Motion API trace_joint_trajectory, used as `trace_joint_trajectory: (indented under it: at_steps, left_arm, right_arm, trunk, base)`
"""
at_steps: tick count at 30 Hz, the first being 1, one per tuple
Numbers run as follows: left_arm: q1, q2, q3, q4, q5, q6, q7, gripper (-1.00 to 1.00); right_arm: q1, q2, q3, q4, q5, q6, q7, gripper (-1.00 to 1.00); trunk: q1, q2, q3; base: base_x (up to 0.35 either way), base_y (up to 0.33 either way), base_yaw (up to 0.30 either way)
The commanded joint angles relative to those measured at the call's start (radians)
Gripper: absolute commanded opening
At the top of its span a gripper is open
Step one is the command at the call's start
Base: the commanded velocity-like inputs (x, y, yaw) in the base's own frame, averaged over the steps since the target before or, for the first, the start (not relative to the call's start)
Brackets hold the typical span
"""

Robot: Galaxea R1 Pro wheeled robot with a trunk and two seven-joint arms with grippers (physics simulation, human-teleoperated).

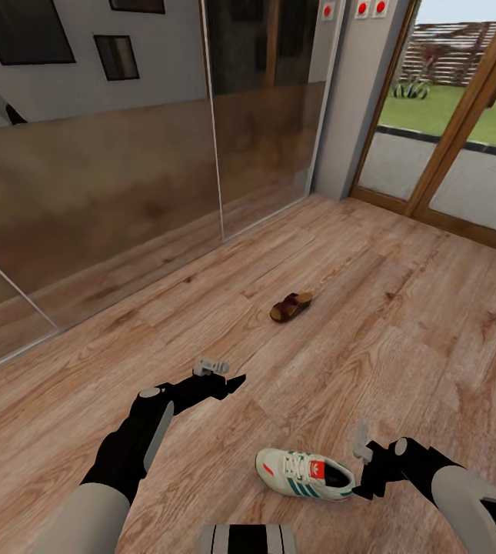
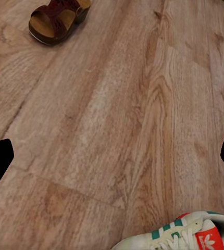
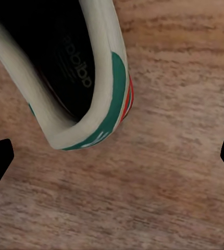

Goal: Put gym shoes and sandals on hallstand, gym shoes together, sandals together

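- Nearest to me is one gym shoe [image 1: 305, 475], lying on the corridor floor [image 1: 401, 308] just in front of my base, right of centre. Its long axis runs left to right: toe to the left, heel and red patch to the right.
- My right pincer [image 1: 364, 477] hangs at that heel end, touching or all but touching it; I cannot tell which. In the right wrist view the heel [image 3: 91, 112] and the dark opening of the shoe sit straight ahead between my fingertips, whose dark tips stand far apart at the two edges, so this pincer is wide and holds nothing.
- I judge the coming move turns on this: the heel lies directly ahead of the right pincer, and the shoe stretches away from it to the left. The right arm is plainly the nearer one, and closing over the heel rim looks like the natural grip.
- My left pincer [image 1: 228, 382] is farther out and to the left, well apart from the shoe. It too is spread wide and empty, over bare planks.
- Beyond it, near the middle of the floor, one brown sandal [image 1: 291, 306] lies alone, its long axis slanting from near left to far right. The left arm is the nearer one to it.
- Farthest off, a mirrored sliding door [image 1: 124, 177] stands on the left and a glazed garden door [image 1: 463, 123] on the right.
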Motion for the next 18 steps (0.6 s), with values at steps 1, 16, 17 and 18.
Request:
trace_joint_trajectory:
  at_steps: [1,16,17,18]
  left_arm:
    - [0.000,0.000,0.001,-0.001,0.000,0.008,-0.003,1.00]
    - [0.000,0.000,0.001,-0.001,0.000,0.008,-0.003,1.00]
    - [0.000,0.000,0.001,-0.001,0.000,0.008,-0.003,1.00]
    - [0.000,0.000,0.001,-0.001,0.000,0.008,-0.003,1.00]
  right_arm:
    - [0.000,0.000,-0.008,-0.001,0.011,-0.005,0.004,1.00]
    - [0.000,0.000,-0.009,-0.001,0.011,-0.005,0.005,1.00]
    - [0.000,0.000,-0.009,-0.001,0.011,-0.005,0.005,1.00]
    - [-0.001,0.000,-0.009,-0.001,0.011,-0.005,0.005,1.00]
  trunk:
    - [0.000,0.000,-0.001]
    - [0.002,-0.001,-0.025]
    - [0.002,-0.001,-0.025]
    - [0.003,-0.002,-0.030]
  base:
    - [0.000,0.000,0.000]
    - [0.000,0.000,0.000]
    - [0.000,0.000,0.000]
    - [0.000,0.000,0.000]
